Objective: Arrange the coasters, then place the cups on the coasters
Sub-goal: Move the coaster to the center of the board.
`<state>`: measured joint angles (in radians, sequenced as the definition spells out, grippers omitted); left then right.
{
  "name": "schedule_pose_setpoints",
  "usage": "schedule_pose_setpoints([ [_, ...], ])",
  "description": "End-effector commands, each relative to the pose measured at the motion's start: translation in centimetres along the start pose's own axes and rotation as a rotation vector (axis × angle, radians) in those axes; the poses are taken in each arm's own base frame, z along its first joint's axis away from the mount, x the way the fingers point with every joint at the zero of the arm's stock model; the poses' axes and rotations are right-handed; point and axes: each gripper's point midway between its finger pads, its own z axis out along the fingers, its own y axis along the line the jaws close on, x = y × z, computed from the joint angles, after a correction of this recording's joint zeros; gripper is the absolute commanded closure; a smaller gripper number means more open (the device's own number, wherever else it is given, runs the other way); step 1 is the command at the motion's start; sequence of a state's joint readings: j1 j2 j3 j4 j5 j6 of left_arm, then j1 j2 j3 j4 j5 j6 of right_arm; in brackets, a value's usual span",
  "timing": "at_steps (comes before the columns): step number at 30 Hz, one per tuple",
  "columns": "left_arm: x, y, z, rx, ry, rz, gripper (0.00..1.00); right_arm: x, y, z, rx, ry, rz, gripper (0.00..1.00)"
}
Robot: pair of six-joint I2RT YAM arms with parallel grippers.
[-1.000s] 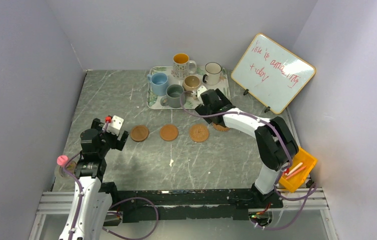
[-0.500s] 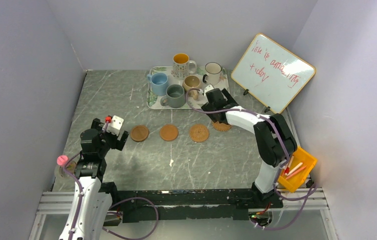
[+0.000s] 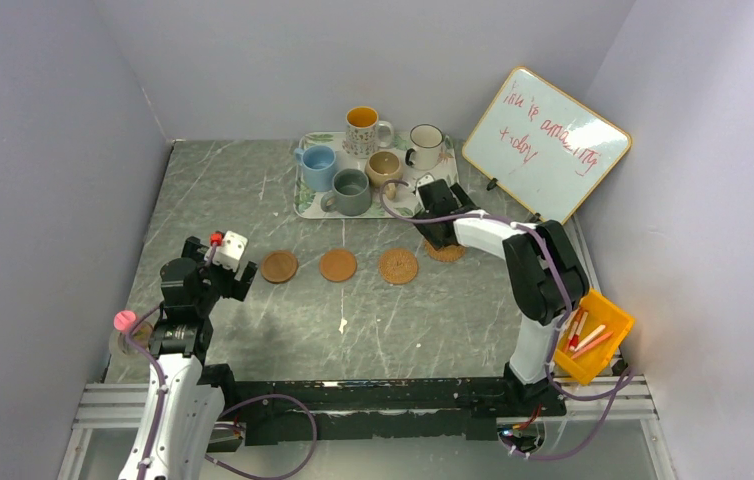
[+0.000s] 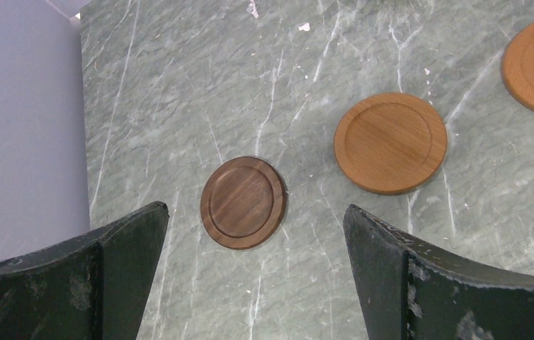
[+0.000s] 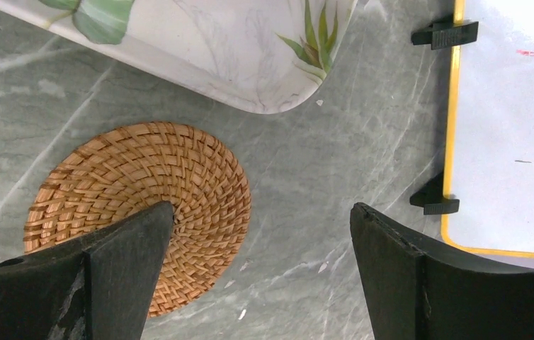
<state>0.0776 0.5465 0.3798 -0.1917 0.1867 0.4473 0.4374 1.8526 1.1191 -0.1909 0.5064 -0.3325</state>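
My right fingers [image 5: 108, 276] are spread wide and empty over the woven coaster [image 5: 144, 184] by the tray [image 5: 236, 64] corner. It seems off the row's line, though my arm half-hides it from above. My left fingers [image 4: 73, 276] are wide above the dark coaster [image 4: 243, 202], and the cups [image 3: 350, 190] wait on the tray.

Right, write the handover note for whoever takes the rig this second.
Left fingers: open, empty, above a dark wooden coaster.
Right fingers: open, empty, at the woven coaster by the tray corner.
Done: four coasters show in a rough row from above; a fifth is not made out.
All five cups sit on the tray.
Left to do: finish the coasters, then set a cup on each.
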Motion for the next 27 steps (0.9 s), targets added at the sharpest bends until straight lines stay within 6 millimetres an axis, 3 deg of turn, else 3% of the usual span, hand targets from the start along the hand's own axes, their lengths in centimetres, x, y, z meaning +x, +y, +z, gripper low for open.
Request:
schedule_pose_setpoints([
  [1, -0.6, 0.2, 0.1, -0.01, -0.032, -0.002, 0.0, 1.6, -0.4, 0.2, -0.01, 0.04, 0.008, 0.0],
  [12, -0.5, 0.3, 0.1, -0.011, -0.028, -0.004, 0.0, 5.1, 0.3, -1.1, -0.074, 0.073, -0.027, 0.0],
  [27, -0.5, 0.3, 0.2, -0.011, -0.027, -0.005, 0.0, 6.0, 0.1, -2.6, -0.089, 0.064, -0.019, 0.0],
])
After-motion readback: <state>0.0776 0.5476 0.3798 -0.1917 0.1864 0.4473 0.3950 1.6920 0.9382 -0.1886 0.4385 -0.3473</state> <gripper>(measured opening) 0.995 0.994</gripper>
